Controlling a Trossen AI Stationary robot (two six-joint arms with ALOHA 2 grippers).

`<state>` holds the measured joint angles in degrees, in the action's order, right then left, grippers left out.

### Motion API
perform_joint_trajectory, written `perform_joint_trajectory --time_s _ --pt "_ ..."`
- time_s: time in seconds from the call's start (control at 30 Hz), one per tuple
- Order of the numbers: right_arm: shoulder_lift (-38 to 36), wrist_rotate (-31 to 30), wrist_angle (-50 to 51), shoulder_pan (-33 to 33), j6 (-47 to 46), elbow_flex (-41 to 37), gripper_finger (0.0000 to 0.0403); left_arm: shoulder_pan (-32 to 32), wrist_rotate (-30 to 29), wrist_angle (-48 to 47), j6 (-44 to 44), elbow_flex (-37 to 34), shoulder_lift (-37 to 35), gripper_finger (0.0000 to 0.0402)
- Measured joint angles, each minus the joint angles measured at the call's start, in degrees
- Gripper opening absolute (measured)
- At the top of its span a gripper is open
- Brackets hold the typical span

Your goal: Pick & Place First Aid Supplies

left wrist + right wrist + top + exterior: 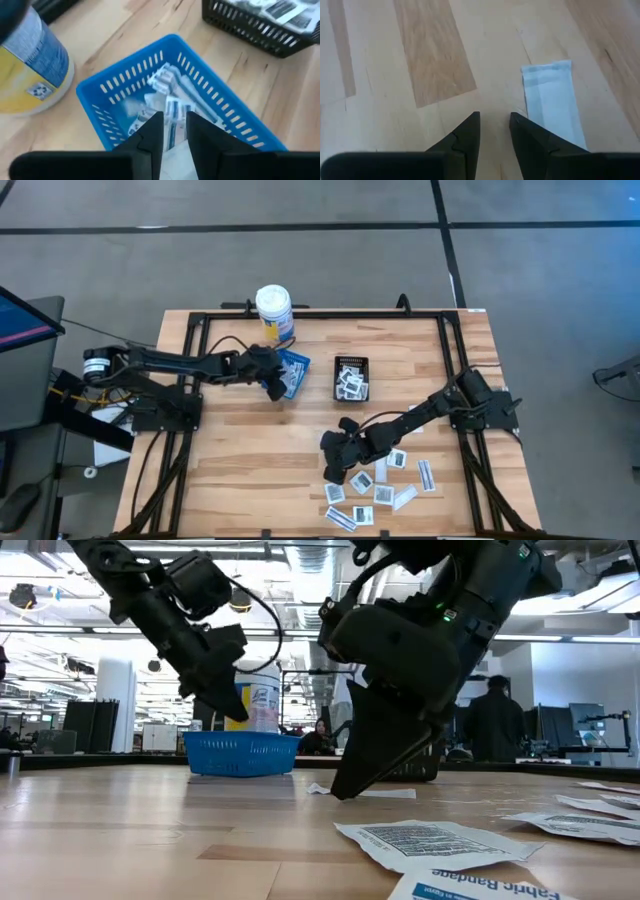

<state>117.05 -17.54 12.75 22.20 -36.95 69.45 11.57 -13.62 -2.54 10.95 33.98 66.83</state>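
Observation:
Several flat white packets lie loose on the table's near right part; they also show close up in the low view. My right gripper points down among them, a little open, its fingertips low at the table top. A narrow white strip packet lies flat just beside one finger, with nothing between the fingers. My left gripper hangs a little open just above a blue tray that holds several packets. Nothing shows gripped.
A black tray with packets stands right of the blue tray. A white bottle with a yellow label stands at the far edge behind the blue tray. A black frame runs round the table. Bare wood lies at the near left.

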Motion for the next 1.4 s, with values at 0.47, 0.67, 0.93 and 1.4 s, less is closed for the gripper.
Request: perform_joint_trajectory --time_s 0.47,0.67,0.93,1.4 --pt "-1.5 -10.3 3.4 0.3 2.2 0.4 0.0103 -8.2 0.1 0.8 0.0 0.0 -9.3 0.0086" --pt "-1.4 -5.0 2.9 -1.1 -0.2 -1.0 0.0103 -10.2 0.1 1.4 -0.3 0.0 -9.3 0.0086" --pt "-1.6 -2.9 3.3 -1.4 3.7 -1.3 0.0075 -10.2 0.1 1.6 -0.4 0.0 -9.3 0.0086" --pt "-1.5 -3.4 0.3 -1.6 7.8 -0.7 0.0008 -16.3 13.9 3.9 1.9 0.0 -8.1 0.0085"
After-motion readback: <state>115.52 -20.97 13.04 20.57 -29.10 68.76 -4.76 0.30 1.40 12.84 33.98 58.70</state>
